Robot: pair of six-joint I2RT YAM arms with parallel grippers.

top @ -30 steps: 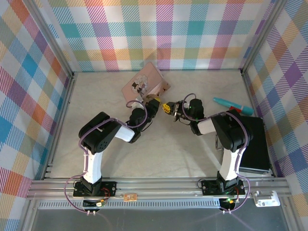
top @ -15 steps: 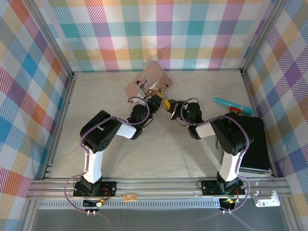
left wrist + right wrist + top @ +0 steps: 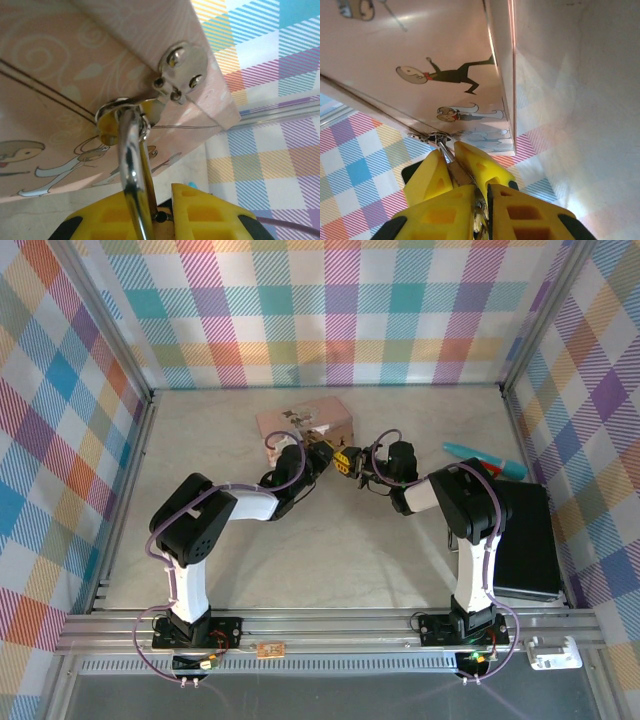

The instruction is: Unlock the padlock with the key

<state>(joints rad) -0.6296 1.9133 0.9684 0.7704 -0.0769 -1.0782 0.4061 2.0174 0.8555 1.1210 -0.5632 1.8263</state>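
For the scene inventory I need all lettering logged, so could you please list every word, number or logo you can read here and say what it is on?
None can be read.
Pink tin: cartoon figures and swirls, no lettering.
Teal pen: no lettering that can be made out.
Small brown board at the bottom of the top view: any print is too small to read.

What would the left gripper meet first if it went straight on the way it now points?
Beyond the padlock shackle rising from the left gripper, probably the pink tin, near its clasp, close ahead in the left wrist view; the exact gap is unclear.
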